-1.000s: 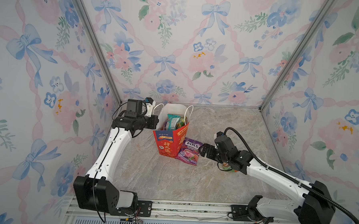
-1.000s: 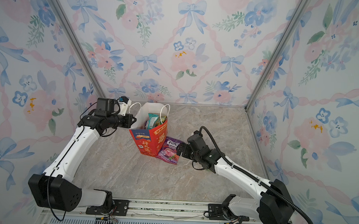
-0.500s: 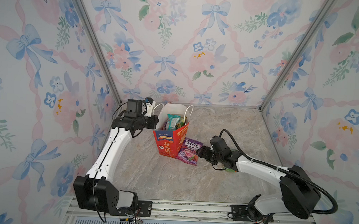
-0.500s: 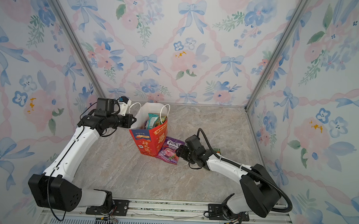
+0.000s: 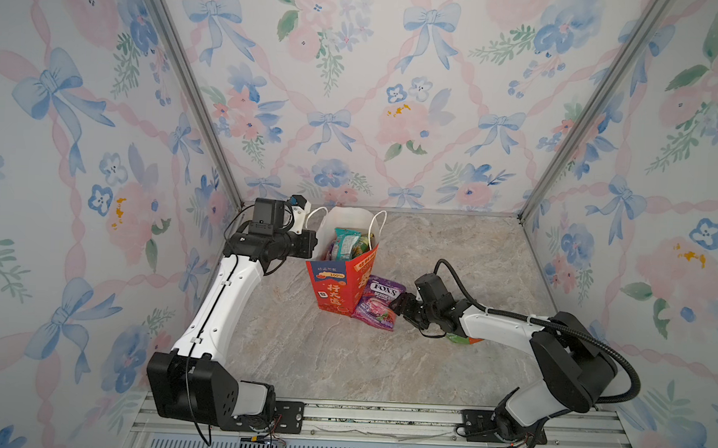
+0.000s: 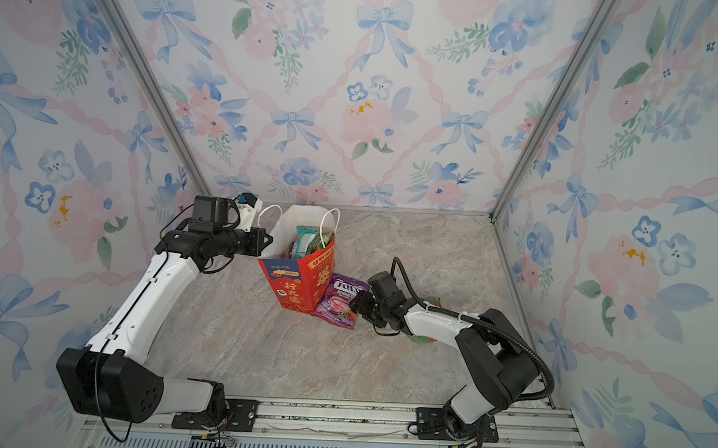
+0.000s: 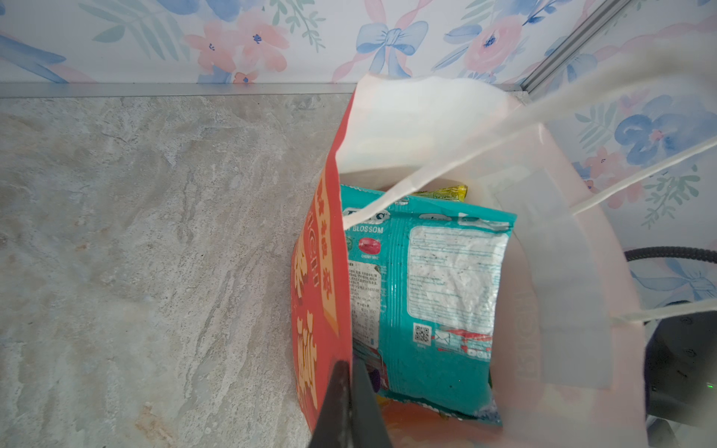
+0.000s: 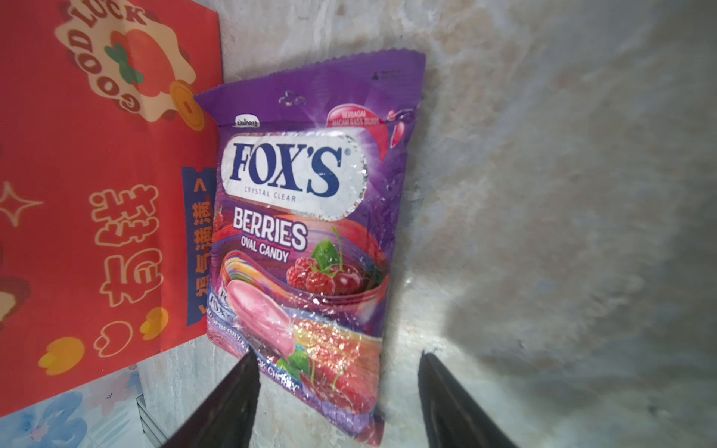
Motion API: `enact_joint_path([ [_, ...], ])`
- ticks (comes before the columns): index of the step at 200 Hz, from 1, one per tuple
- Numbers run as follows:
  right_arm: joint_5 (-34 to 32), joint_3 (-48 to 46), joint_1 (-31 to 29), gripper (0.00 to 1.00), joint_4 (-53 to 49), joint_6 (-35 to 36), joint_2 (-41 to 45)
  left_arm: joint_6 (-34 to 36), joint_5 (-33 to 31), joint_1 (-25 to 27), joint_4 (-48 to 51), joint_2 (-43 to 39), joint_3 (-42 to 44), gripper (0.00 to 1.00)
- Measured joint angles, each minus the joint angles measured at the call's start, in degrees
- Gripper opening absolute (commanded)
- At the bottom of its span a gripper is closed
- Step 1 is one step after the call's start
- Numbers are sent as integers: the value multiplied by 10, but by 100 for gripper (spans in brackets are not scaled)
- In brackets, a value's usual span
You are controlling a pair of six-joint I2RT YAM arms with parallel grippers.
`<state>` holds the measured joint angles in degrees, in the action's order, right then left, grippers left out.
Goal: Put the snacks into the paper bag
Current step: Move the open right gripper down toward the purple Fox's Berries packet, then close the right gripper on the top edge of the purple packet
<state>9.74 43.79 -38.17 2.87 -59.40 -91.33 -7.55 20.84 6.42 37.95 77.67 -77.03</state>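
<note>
The red paper bag (image 5: pixel 338 288) stands upright toward the table's (image 5: pixel 301 355) back edge. The left hand (image 7: pixel 345 403) is pinched closed on its rim. A teal packet (image 7: pixel 438 291) and a yellow packet (image 7: pixel 446 191) sit inside. The purple FOX'S berries packet (image 8: pixel 302 232) rests on the table against the bag's side nearest the right arm. The right hand (image 8: pixel 337 357) straddles its lower end, jaws apart. An orange-green packet (image 5: pixel 462 341) lies under that arm.

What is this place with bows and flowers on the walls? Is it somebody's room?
Probably a robot practice booth, not a bedroom. Wallpaper panels sit between metal posts, two robot arms are fixed to a rail, and a bag and candy packet sit on the table.
</note>
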Motion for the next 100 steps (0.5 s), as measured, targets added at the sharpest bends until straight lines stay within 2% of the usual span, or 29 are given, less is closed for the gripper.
enact_joint_path([
  [67, 22, 0, 1, 64, 68, -22, -49, 0, 0, 0, 0, 0, 0, 0],
  [100, 30, 0, 3, 60, 115, -37, -68, 0, 0, 0, 0, 0, 0, 0],
])
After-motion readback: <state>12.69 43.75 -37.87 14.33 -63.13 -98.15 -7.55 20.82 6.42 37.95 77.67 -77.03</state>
